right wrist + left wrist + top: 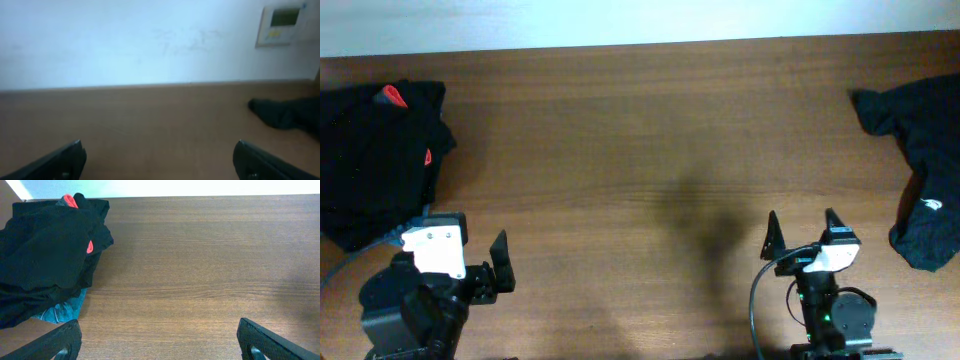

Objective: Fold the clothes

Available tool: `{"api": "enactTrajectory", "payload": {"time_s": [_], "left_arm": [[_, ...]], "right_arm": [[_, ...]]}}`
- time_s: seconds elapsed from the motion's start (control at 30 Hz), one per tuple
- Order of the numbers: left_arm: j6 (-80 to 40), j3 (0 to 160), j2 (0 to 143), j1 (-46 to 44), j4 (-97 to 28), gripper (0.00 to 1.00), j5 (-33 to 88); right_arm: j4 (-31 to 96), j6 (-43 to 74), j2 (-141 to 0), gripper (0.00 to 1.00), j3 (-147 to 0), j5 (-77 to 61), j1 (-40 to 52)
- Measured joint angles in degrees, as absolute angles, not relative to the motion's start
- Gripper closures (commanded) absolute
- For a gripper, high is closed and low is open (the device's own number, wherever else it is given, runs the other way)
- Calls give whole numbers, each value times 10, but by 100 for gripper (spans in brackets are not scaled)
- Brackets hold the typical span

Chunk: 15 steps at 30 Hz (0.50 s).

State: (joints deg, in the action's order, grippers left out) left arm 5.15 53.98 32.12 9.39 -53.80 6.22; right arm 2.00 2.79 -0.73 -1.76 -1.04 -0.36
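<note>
Left gripper (502,265), right gripper (802,232): jaws fully spread, holding nothing. Black clothes pile (375,160) at table's 9 o'clock; loose garment (920,190) at 3 o'clock. Risk: pinch into pile likely lifts several layers together.

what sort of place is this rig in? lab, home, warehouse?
Probably an indoor lab or office test bench: a brown wood-grain tabletop against a plain pale wall, a small white wall-mounted control panel with a display, and soft black clothes heaped at one end.
</note>
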Motion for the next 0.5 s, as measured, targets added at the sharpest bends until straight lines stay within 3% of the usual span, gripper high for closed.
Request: {"api": "enactTrajectory", "payload": {"time_s": [0.5], "left_arm": [[52,540,321,94,-538,1,62]], "right_arm": [[41,28,-8,1,-6,-9,-4]]}}
